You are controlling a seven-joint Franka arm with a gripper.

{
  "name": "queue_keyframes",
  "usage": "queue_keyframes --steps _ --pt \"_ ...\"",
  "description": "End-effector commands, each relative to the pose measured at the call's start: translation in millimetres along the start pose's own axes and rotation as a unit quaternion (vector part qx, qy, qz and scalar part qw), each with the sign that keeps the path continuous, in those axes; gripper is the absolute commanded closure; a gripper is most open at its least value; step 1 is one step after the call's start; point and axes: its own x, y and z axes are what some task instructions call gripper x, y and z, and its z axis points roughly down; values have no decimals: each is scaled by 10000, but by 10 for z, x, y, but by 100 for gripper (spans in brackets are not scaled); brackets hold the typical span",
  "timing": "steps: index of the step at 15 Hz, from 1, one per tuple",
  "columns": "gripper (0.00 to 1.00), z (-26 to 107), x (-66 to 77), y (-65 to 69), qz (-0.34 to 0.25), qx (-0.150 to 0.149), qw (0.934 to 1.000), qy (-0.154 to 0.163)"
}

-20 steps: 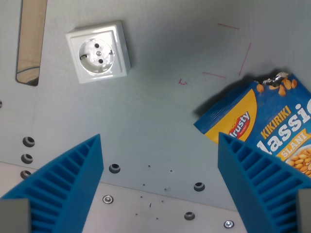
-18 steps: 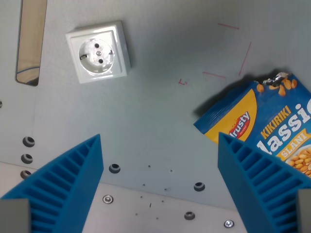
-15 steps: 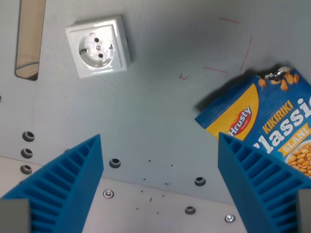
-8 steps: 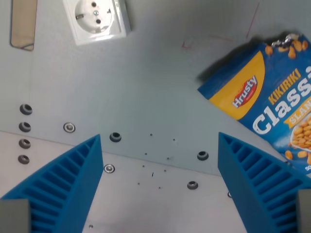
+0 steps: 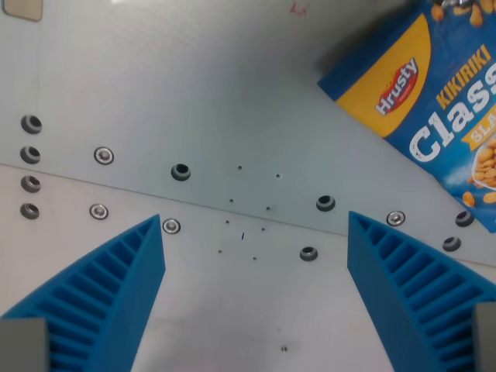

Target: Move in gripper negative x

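My gripper [image 5: 256, 298] is open and empty. Its two blue ribbed fingers show at the bottom of the wrist view, one on the left [image 5: 101, 298] and one on the right [image 5: 415, 291]. They hang over a grey metal plate [image 5: 194, 93]. A blue and yellow peanut bag [image 5: 434, 116] lies flat at the wrist view's upper right, partly cut off by the frame edge. The gripper is apart from the bag.
A seam [image 5: 232, 208] crosses the plate from left to right, with a lighter plate [image 5: 248, 310] below it. Several bolt holes and screws [image 5: 180, 171] line the seam. A small red mark [image 5: 297, 8] sits at the top edge.
The camera has moved: the whole scene has shifted upward in the view. The white socket has left the top edge, and only the tip of the wooden slot still shows. The fingers stay as wide open as before.
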Motion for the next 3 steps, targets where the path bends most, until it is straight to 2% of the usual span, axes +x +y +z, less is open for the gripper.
queue_keyframes --steps 1,3 --pt "0 -14 -273 21 -74 -70 9990 444" --pt "0 -5 -373 23 -74 -70 9990 444"
